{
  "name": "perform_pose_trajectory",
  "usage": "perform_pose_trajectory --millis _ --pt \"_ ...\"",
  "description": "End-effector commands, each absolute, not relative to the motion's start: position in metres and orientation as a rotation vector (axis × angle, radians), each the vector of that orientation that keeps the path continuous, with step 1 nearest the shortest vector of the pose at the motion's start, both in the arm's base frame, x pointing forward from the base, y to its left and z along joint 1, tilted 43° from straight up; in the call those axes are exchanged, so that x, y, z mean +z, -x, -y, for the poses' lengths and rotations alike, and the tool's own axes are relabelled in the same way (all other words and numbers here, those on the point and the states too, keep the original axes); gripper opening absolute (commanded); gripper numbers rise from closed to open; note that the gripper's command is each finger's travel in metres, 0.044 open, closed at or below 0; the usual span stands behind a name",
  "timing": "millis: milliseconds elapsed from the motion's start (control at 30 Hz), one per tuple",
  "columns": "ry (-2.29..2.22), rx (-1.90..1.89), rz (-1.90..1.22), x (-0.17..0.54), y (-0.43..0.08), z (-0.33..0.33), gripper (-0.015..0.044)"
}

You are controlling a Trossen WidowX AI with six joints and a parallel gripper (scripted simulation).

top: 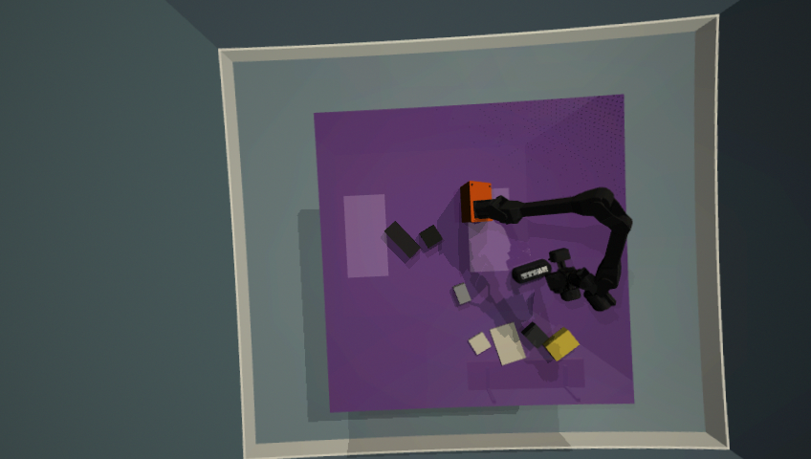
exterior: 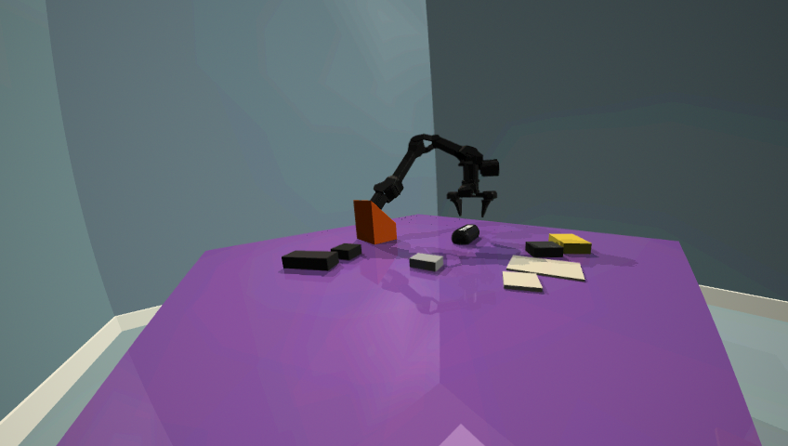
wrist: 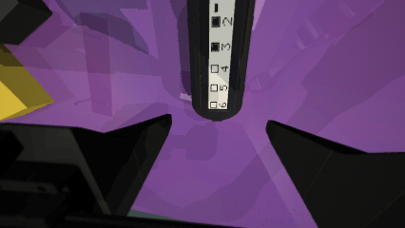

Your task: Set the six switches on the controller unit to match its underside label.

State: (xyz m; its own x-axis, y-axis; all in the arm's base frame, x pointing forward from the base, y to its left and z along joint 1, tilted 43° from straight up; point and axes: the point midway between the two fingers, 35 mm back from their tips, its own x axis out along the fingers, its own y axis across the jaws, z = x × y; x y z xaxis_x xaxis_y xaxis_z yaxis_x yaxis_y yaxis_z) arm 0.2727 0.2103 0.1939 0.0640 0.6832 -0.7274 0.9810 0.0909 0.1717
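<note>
The controller unit (top: 518, 273) (exterior: 458, 237) (wrist: 201, 83) lies upside down on the bench, a dark rounded bar with its white label (top: 534, 272) (wrist: 219, 78) facing up. In the wrist view the squares beside 2 and 3 are filled, and those beside 4, 5 and 6 are empty. Square 1 is cut off at the top edge; a short dark bar shows near there. The switches are hidden underneath. My gripper (top: 559, 274) (exterior: 471, 215) (wrist: 218, 122) is wide open and empty, pointing down above the bench near the number 6 end, not touching the unit.
A yellow block (top: 561, 344) (exterior: 569, 243) (wrist: 14, 95) and a dark block (top: 535, 335) (exterior: 544, 249) (wrist: 23, 19) lie together. Cream plates (top: 508, 348) (top: 479, 343), a grey block (top: 461, 294) (exterior: 426, 261) and black blocks (top: 402, 239) (top: 429, 236) lie farther off. The orange base (top: 479, 190) (exterior: 375, 223) carries the arm.
</note>
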Motion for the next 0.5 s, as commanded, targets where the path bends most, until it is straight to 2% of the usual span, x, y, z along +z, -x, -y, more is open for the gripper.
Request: perform_pose_trajectory --millis 0,467 --pt "-1.648 -0.544 -1.684 0.19 -0.272 -0.213 0.044" --pt "-1.64 -0.522 -1.686 0.173 -0.275 -0.228 0.044"
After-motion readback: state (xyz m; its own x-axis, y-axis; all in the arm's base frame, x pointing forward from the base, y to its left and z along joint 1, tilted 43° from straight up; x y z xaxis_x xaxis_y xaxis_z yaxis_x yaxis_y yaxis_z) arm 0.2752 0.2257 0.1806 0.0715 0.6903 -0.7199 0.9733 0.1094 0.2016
